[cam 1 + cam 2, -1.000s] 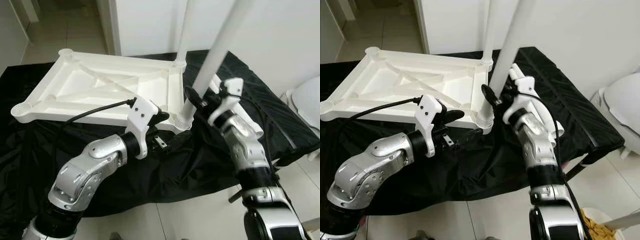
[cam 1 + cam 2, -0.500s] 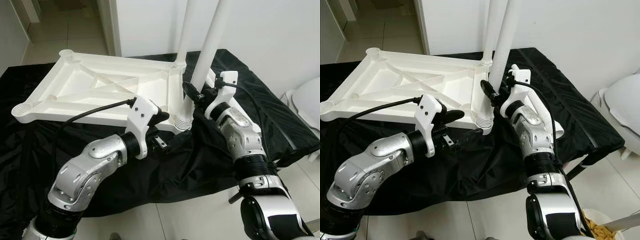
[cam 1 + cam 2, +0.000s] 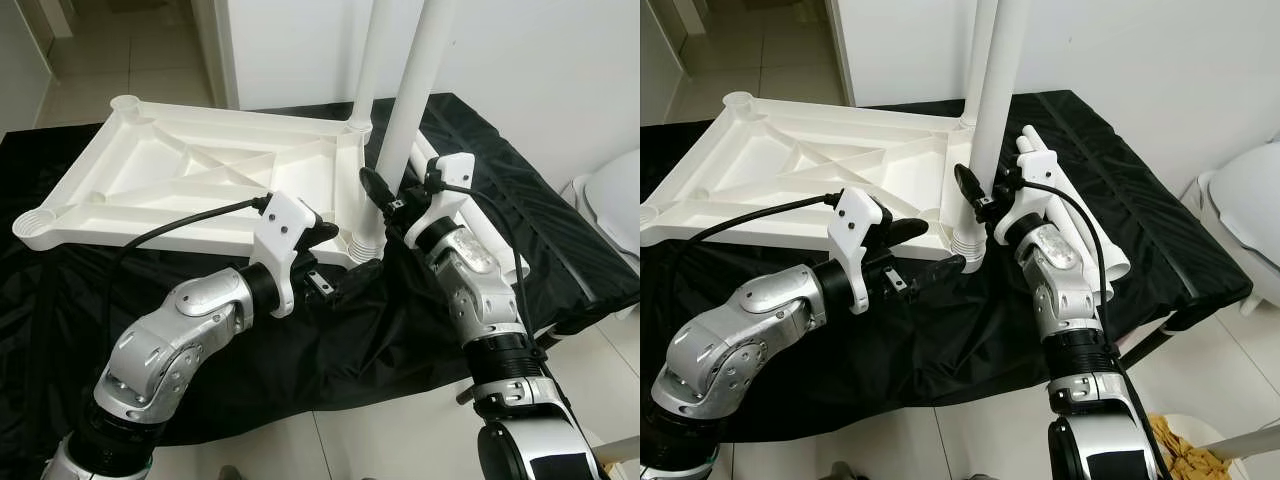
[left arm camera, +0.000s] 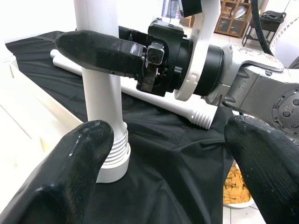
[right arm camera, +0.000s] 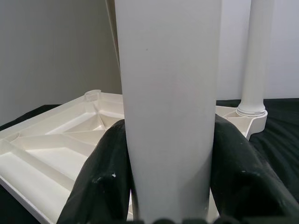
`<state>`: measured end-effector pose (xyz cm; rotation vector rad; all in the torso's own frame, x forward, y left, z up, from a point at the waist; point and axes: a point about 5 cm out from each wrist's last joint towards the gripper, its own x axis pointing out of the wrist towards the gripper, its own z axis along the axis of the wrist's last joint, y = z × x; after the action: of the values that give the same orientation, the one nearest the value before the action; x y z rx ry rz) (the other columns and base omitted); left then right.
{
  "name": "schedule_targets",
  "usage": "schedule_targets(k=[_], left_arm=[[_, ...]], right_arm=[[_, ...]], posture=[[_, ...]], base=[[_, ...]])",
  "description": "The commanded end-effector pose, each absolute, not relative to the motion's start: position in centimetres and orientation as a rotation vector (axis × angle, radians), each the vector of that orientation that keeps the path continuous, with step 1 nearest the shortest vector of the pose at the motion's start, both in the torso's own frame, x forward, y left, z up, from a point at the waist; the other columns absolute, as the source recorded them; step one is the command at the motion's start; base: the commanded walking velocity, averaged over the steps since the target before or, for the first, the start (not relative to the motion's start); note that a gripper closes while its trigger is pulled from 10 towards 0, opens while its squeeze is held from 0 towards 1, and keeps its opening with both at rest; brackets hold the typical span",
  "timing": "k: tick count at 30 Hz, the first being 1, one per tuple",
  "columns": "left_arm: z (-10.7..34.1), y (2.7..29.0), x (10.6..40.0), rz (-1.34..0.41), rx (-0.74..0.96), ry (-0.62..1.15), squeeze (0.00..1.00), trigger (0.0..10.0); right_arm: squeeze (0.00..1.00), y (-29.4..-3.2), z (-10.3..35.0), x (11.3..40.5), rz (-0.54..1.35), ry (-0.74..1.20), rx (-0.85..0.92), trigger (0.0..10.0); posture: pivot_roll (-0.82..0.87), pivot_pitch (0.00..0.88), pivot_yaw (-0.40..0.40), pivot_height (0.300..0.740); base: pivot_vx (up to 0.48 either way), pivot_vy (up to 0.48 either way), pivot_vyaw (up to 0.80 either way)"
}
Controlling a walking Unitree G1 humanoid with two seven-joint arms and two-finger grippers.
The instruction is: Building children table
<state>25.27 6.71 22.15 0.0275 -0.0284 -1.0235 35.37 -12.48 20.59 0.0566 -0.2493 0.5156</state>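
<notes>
A white plastic table top (image 3: 180,180) lies upside down on a black cloth. One white leg (image 3: 372,60) stands upright in its far right corner. My right gripper (image 3: 395,195) is shut on a second white leg (image 3: 410,90), held almost upright. That leg's threaded end (image 4: 113,151) rests at the near right corner socket (image 3: 362,250). In the right wrist view the black fingers (image 5: 100,182) clamp the leg (image 5: 168,93) from both sides. My left gripper (image 3: 340,255) hangs open just in front of that corner, its fingers (image 4: 84,158) wide apart and holding nothing.
Spare white legs (image 3: 1080,230) lie on the black cloth (image 3: 400,330) behind my right arm. A white rounded fixture (image 3: 612,200) stands at the far right. A tub of yellow pieces (image 3: 1185,455) sits on the tiled floor by the cloth's front edge.
The held leg has swung from a rightward lean to almost upright, and my right gripper has moved left with it toward the corner. The left arm has stayed put.
</notes>
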Motion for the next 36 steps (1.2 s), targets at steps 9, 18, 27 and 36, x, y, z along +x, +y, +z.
schedule_targets(k=[9, 18, 27, 36], left_arm=[[22.3, 6.4, 24.7, -1.077, 0.020, -0.021, 0.00, 10.0], [22.2, 6.4, 24.8, -1.073, 0.022, -0.018, 0.00, 10.0], [22.2, 6.3, 24.8, -1.077, 0.020, -0.016, 0.00, 10.0], [22.2, 6.5, 24.8, -1.075, 0.022, -0.012, 0.00, 10.0]], right_arm=[[0.00, -12.4, 15.4, 34.3, 0.487, -0.072, 0.002, 10.0], [0.00, -12.3, 14.7, 33.7, 0.484, -0.061, 0.014, 10.0], [0.00, -12.9, 13.7, 33.1, 0.456, -0.059, 0.035, 10.0], [0.00, -12.6, 12.9, 32.1, 0.482, -0.073, -0.002, 10.0]], posture=[[-0.01, 0.085, -0.009, 0.740], [-0.02, 0.080, -0.009, 0.740], [-0.02, 0.082, -0.006, 0.740], [-0.02, 0.090, 0.002, 0.740]], base=[[0.000, 0.000, 0.00], [0.000, 0.000, 0.00], [0.000, 0.000, 0.00], [0.000, 0.000, 0.00]])
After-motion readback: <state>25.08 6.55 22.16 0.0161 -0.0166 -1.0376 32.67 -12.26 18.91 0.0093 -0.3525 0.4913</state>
